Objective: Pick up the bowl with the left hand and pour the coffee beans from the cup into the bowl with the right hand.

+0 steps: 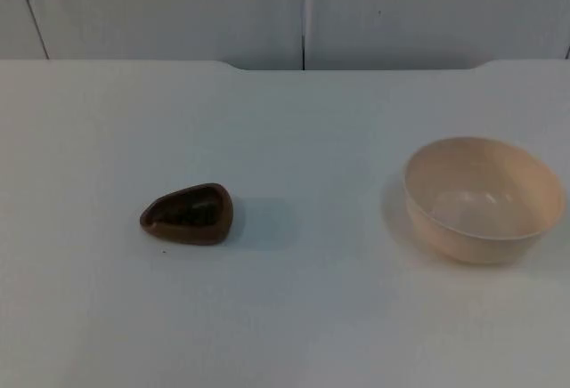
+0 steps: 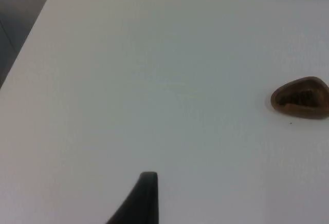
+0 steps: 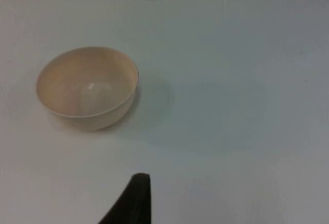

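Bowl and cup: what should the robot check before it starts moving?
1. Bowl upright on the table: ok.
2. Bowl bare inside, ready for beans: ok.
3. Cup standing, nothing spilled around it: ok.
4. Beans inside the cup: cannot tell, its inside is just dark.
5. Bowl on the left arm's side: not ok, it sits at the right, with the cup at the left.
6. Fingers open: cannot tell.

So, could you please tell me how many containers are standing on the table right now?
2. The small brown cup stands on the table's left side, with dark contents; the larger beige bowl stands on the right side, apart from it and empty. Nothing seems hidden.
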Robot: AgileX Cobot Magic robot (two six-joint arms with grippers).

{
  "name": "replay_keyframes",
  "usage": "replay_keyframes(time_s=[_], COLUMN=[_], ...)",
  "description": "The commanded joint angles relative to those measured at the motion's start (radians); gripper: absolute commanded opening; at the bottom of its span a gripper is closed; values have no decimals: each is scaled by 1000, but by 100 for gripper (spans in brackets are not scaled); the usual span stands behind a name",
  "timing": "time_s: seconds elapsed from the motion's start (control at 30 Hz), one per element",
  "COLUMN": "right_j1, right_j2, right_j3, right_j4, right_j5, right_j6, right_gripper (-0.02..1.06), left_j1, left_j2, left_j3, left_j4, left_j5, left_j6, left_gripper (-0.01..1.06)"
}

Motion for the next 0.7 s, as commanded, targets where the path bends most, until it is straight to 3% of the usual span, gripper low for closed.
replay_keyframes(time_s=[0.0, 0.43, 0.67], right_j1=[-5, -5, -5], right_j2=[-4, -4, -4], right_j3=[8, 8, 8], right_j4=[-3, -7, -10], right_j5=[-8, -8, -8], right_j6=[3, 3, 3], right_gripper=[105, 105, 105], left_j1=[2, 2, 2], left_j2=[-4, 133, 226], left_j3=[-14, -96, -169], left_j4=[-10, -20, -101], left_j5=[-45, -100, -102], left_j6=[-7, -7, -7], left_gripper=[105, 105, 105])
